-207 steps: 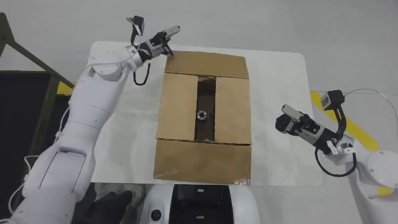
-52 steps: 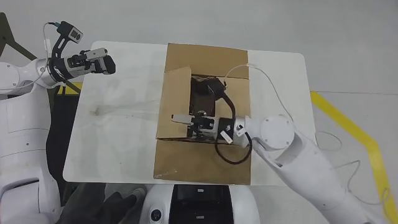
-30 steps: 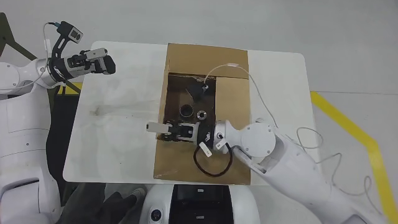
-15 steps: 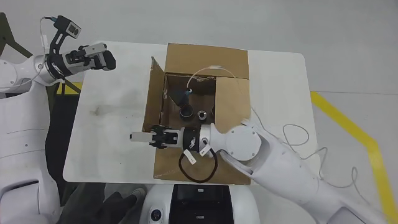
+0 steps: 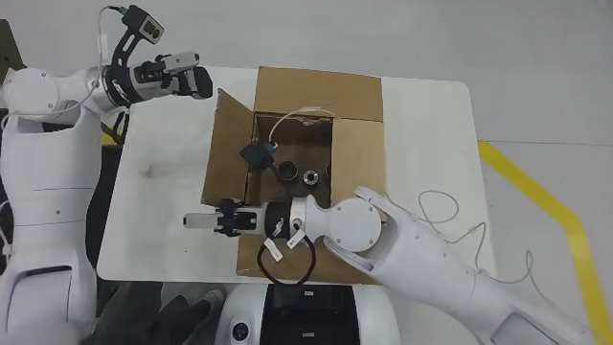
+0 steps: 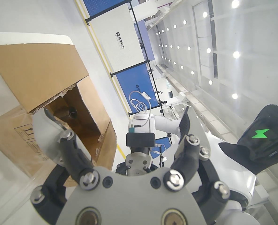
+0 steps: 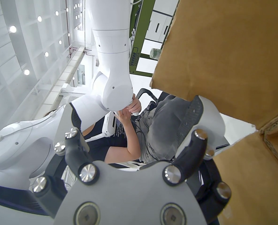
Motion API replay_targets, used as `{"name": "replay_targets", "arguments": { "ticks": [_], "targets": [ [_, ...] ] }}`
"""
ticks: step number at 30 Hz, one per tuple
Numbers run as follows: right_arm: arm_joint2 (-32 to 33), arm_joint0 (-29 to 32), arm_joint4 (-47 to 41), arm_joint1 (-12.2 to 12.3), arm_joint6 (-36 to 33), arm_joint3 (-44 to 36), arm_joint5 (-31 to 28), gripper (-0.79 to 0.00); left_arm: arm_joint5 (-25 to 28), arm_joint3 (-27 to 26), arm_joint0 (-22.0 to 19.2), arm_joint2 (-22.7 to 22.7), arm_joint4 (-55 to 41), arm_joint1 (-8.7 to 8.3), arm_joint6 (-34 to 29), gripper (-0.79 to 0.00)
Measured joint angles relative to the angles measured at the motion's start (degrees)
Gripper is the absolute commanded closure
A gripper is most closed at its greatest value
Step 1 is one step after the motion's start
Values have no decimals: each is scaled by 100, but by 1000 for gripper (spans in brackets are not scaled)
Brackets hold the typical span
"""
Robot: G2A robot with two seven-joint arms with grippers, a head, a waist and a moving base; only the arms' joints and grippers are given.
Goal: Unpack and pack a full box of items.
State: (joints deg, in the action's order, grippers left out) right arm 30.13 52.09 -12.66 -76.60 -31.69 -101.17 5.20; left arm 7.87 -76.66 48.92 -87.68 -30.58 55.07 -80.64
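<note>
A brown cardboard box (image 5: 321,96) stands in the middle of the white table (image 5: 158,192). Its left flap (image 5: 228,149) is raised and leaning outward; the right flap (image 5: 359,158) lies flat. Two dark round items (image 5: 285,169) (image 5: 308,178) sit inside the opening. My right arm crosses the box's near side. Its gripper (image 5: 204,220) (image 7: 134,115) is open just past the box's left wall, one finger (image 7: 197,111) by the raised flap (image 7: 223,47). My left gripper (image 5: 189,75) (image 6: 116,125) hovers open and holding nothing off the box's far left corner, with the box (image 6: 35,69) in its wrist view.
A black cable loop (image 5: 287,261) hangs from the right arm over the near flap (image 5: 350,264), and a white cable (image 5: 450,220) trails across the table's right side. Bare table lies left and right of the box. A yellow floor line (image 5: 536,201) runs to the right.
My right gripper has slid further left past the box's wall, and the left flap has swung up and outward. My left gripper has moved right, toward the box's far left corner.
</note>
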Motion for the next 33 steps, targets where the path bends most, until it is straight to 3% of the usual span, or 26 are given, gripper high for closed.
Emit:
{"name": "replay_targets", "arguments": {
  "ticks": [8,17,24,33],
  "targets": [
    [-77,-1,37,-115,-124,128,39,-785,136,91,-49,260,-119,17,36,-785],
    [117,75,-58,-160,-269,177,7,-785,22,419,-38,407,617,-52,239,-785],
    [593,315,-237,-61,-473,-18,134,-785,167,815,-7,347,606,-102,188,-785],
    [1378,842,-254,163,-711,-396,459,-785,354,954,216,420,874,-148,330,-785]
  ]
}}
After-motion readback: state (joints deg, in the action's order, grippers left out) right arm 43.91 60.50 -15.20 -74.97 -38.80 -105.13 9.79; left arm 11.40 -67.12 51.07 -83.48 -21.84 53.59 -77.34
